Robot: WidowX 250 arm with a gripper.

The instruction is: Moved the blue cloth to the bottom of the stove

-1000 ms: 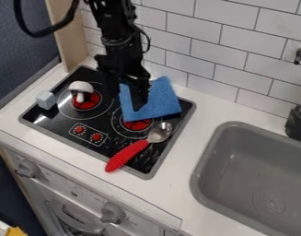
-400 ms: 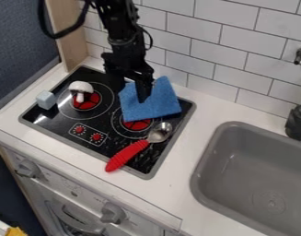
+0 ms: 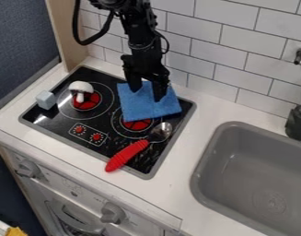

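The black gripper [image 3: 147, 92] hangs over the upper part of the cloth, its two fingers spread apart and pointing down. Flat beneath it lies the blue cloth [image 3: 148, 107], on the back right of the black stove top [image 3: 61, 114], partly covering the right burner [image 3: 137, 124]. The cloth's upper edge is partly hidden behind the gripper. Whether the fingertips touch the cloth, I cannot tell.
A spoon with a red handle [image 3: 126, 156] lies just in front of the cloth. On the left burner is a white mushroom [image 3: 80, 87], with a pale blue cube [image 3: 46, 99] near the stove's left edge. The grey sink [image 3: 257, 173] is at right.
The arm and gripper have moved to the right across the cloth, and both fingers now show over it. The cloth's lower part has stayed put.
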